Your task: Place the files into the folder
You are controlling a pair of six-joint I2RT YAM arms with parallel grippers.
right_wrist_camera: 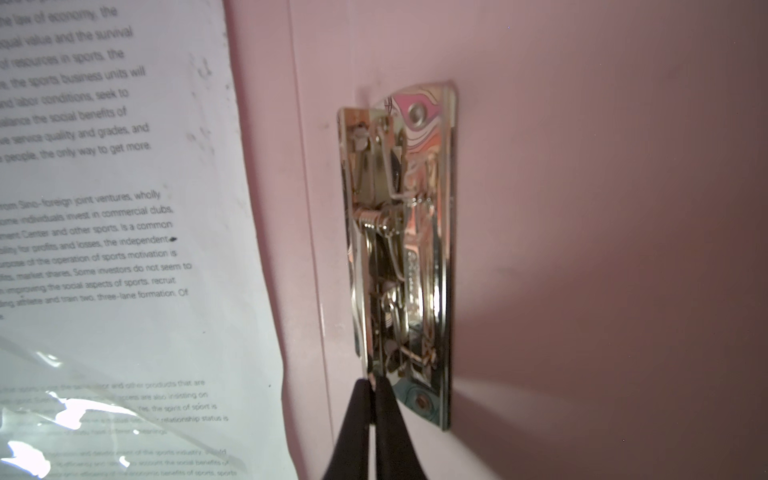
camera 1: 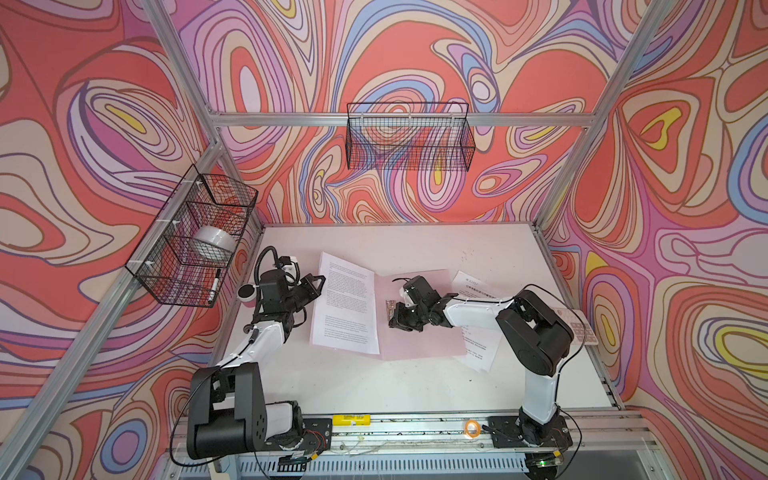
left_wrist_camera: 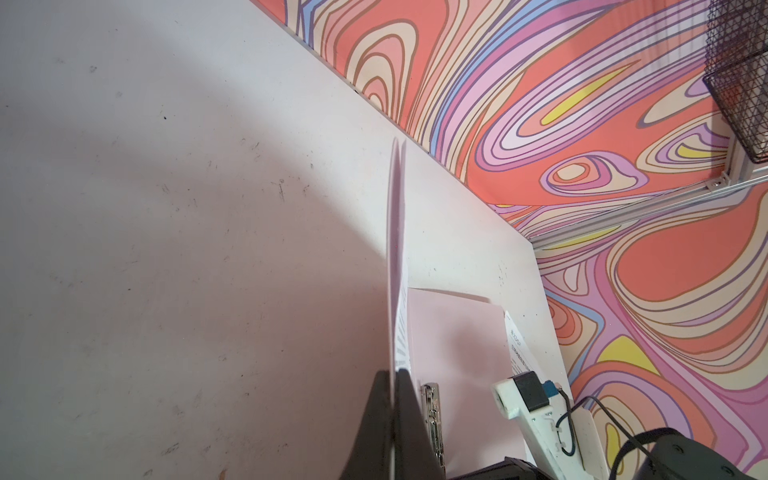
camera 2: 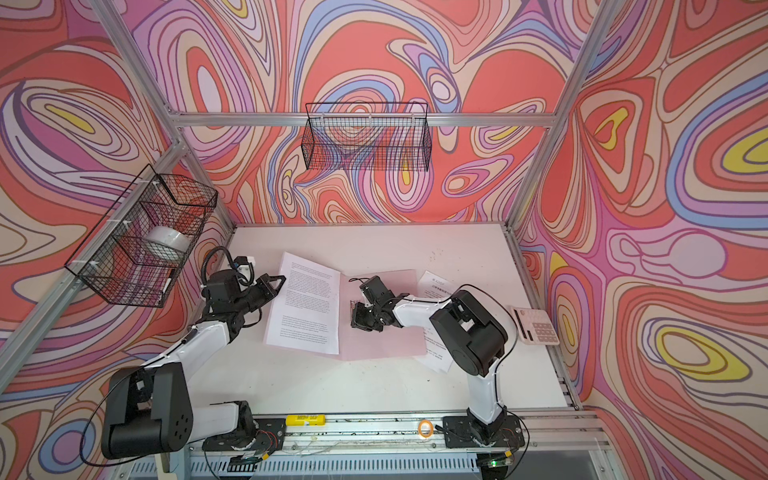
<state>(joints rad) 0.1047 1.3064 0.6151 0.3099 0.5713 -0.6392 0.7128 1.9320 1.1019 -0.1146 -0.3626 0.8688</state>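
Two sheets: one point(camera 1: 345, 307) on the open folder's point(camera 1: 419, 345) left half, mid-bench point(camera 1: 374, 249), its edge pinched by my left gripper point(camera 1: 318, 282); another point(camera 1: 471, 282) at the folder's right edge; right gripper point(right_wrist_camera: 374, 386) closed, tips at the clip point(right_wrist_camera: 403, 249); next, I judge, levering it open.

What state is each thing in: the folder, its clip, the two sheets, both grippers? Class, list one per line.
folder: open, left cover held up.
metal clip: inside the folder, no sheet under it.
printed sheet: one edge pinched and lifted.
headed sheet: flat, outside the folder.
left gripper: fingers shut on the printed sheet.
right gripper: fingers shut, tips at the metal clip's end.
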